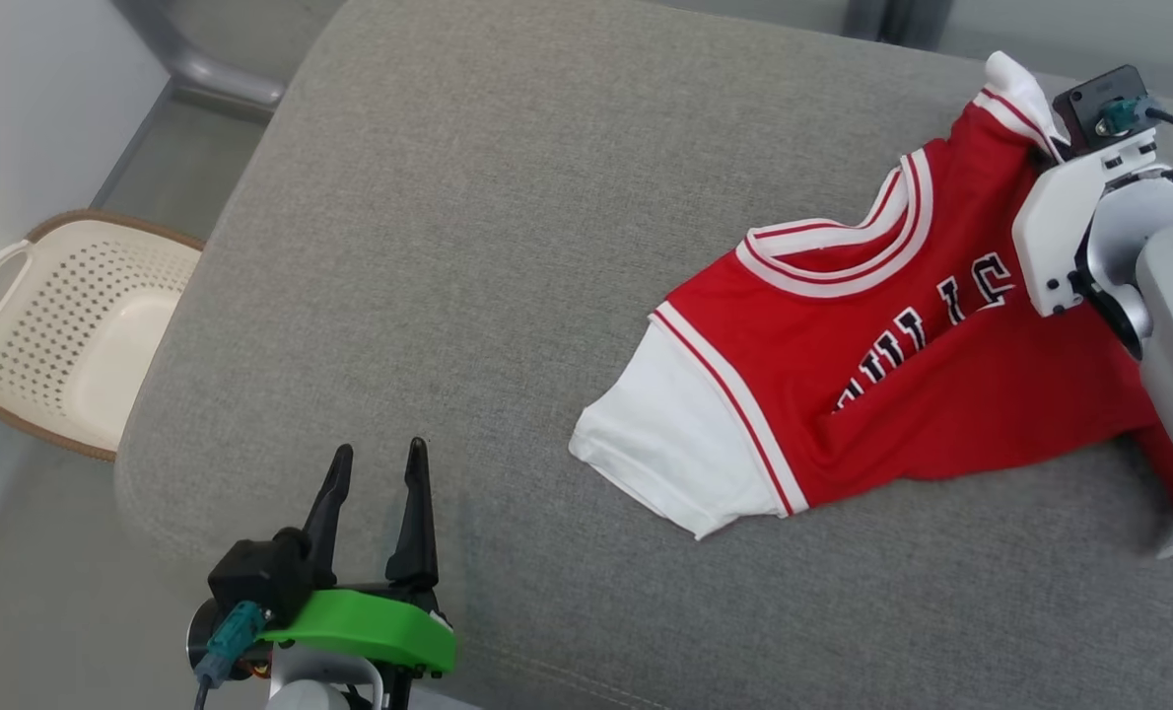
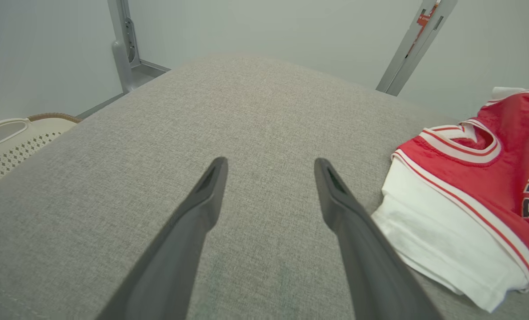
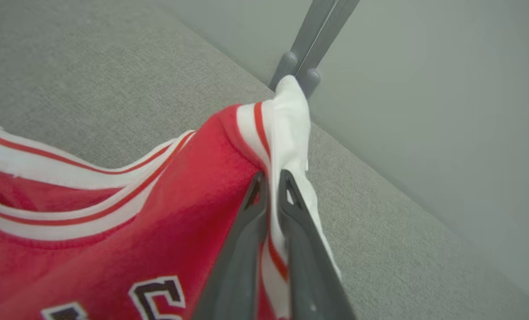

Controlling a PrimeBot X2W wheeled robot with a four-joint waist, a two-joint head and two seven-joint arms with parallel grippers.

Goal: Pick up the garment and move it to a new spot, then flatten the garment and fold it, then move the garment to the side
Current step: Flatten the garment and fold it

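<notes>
Right claw (image 3: 271, 178): two long dark tapered fingers are pressing together, pinching the white-and-red striped shoulder seam of the red fabric jersey with white short sleeves (image 1: 843, 394). The pinched fold is standing up in a soft peak, with white sleeve cloth draping over one finger.

The rest of the jersey is lying rumpled along the right edge of the grey woven-fabric cushion (image 1: 498, 247). Its striped neckline is gaping, black white-edged letters are creasing across the chest, and one white sleeve is spreading flat toward the cushion's middle.

Left claw (image 1: 379, 456) is hovering with fingers spread wide, gripping nothing, near the cushion's front-left corner and well apart from the jersey.

A cream perforated plastic basket with a brown rim (image 1: 74, 325) is sitting on the floor beyond the cushion's left edge. A grey metal post (image 3: 318, 35) is rising behind the far edge.
</notes>
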